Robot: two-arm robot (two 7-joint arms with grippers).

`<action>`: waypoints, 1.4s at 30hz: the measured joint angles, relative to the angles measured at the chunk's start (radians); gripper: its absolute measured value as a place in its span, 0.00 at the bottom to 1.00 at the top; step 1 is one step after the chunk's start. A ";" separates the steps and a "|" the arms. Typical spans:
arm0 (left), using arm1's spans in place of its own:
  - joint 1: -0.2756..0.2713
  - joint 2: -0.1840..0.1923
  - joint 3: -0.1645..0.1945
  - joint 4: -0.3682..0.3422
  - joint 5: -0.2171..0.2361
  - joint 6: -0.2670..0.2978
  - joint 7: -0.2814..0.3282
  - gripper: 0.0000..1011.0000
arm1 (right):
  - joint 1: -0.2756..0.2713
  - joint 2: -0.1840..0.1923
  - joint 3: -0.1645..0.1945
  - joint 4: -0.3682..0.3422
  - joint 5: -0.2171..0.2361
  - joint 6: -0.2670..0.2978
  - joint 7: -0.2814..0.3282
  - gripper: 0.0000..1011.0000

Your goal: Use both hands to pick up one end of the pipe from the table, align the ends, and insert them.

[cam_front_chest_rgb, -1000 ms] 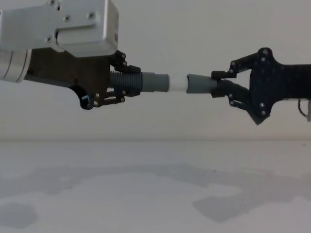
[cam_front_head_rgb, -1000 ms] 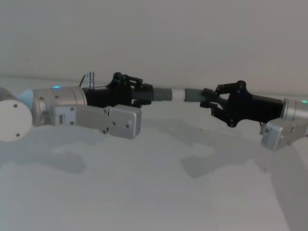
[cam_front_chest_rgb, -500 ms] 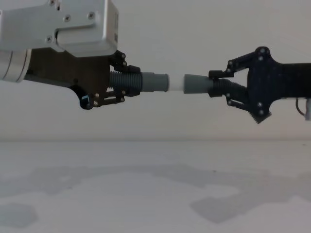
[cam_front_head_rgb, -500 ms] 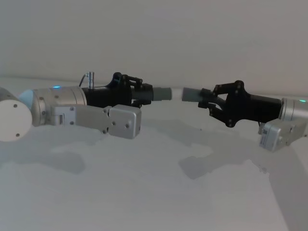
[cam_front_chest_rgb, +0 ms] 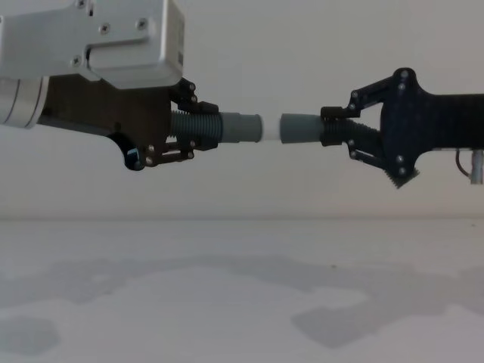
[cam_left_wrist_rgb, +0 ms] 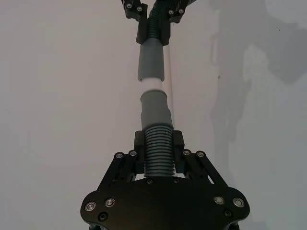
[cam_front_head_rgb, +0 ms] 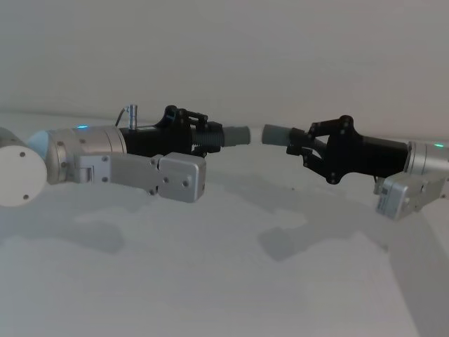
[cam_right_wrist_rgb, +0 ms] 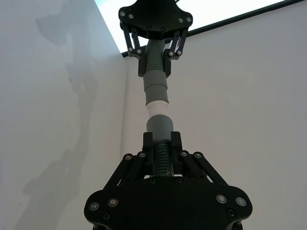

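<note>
Chest view has both pieces lifted above the surface (cam_front_chest_rgb: pixel 242 302) and aligned — left pincer (cam_front_chest_rgb: pixel 198 128) clamping the straight piece (cam_front_chest_rgb: pixel 227 127), right pincer (cam_front_chest_rgb: pixel 340 130) clamping the curved piece (cam_front_chest_rgb: pixel 301 127) — whitish tip (cam_front_chest_rgb: pixel 271 129) apparently entering, not seated.

Left arm: reaches in from the left, held level well above the surface.
Left gripper (cam_front_chest_rgb: pixel 198 127): 2 fingers clamped shut on what it holds, tips pointing right.
Right arm: reaches in from the right, near level, perhaps tilted slightly.
Right gripper (cam_front_chest_rgb: pixel 338 130): 2 fingers likewise clamped, tips pointing left, facing the left gripper, apart from it.
</note>
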 joint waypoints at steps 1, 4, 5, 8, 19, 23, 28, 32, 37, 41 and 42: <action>0.000 0.000 0.000 0.000 0.000 0.000 0.000 0.31 | 0.000 0.000 0.000 0.000 0.001 0.000 0.000 0.19; 0.000 0.000 0.000 0.000 0.000 0.000 0.000 0.31 | 0.000 0.000 -0.002 -0.001 0.002 0.001 -0.001 0.17; 0.000 0.000 0.000 0.000 0.000 0.000 0.000 0.31 | 0.000 0.000 -0.002 -0.001 0.003 0.001 -0.001 0.15; 0.000 0.000 0.000 0.000 0.000 0.000 0.000 0.31 | 0.001 0.000 -0.003 -0.002 0.004 0.002 -0.002 0.05; 0.000 0.000 0.000 0.000 0.000 0.000 0.000 0.31 | 0.002 0.000 -0.004 -0.002 0.006 0.003 -0.004 0.00; 0.000 0.000 0.000 0.000 0.000 0.000 0.000 0.31 | 0.002 0.000 -0.005 -0.002 0.007 0.004 -0.004 0.00; 0.000 0.000 0.000 0.000 0.000 0.000 0.000 0.31 | 0.002 0.000 -0.005 -0.002 0.007 0.004 -0.004 0.00; 0.000 0.000 0.000 0.000 0.000 0.000 0.000 0.31 | 0.002 0.000 -0.005 -0.002 0.008 0.004 -0.004 0.00; 0.000 0.000 0.000 0.000 0.000 0.000 0.000 0.31 | 0.002 0.000 -0.005 -0.002 0.008 0.004 -0.004 0.00; 0.000 0.000 0.000 0.000 0.000 0.000 0.000 0.31 | 0.002 0.000 -0.005 -0.002 0.008 0.004 -0.003 0.00; 0.000 0.000 0.000 0.000 0.000 0.000 0.000 0.31 | 0.002 0.000 -0.005 -0.002 0.008 0.004 -0.003 0.00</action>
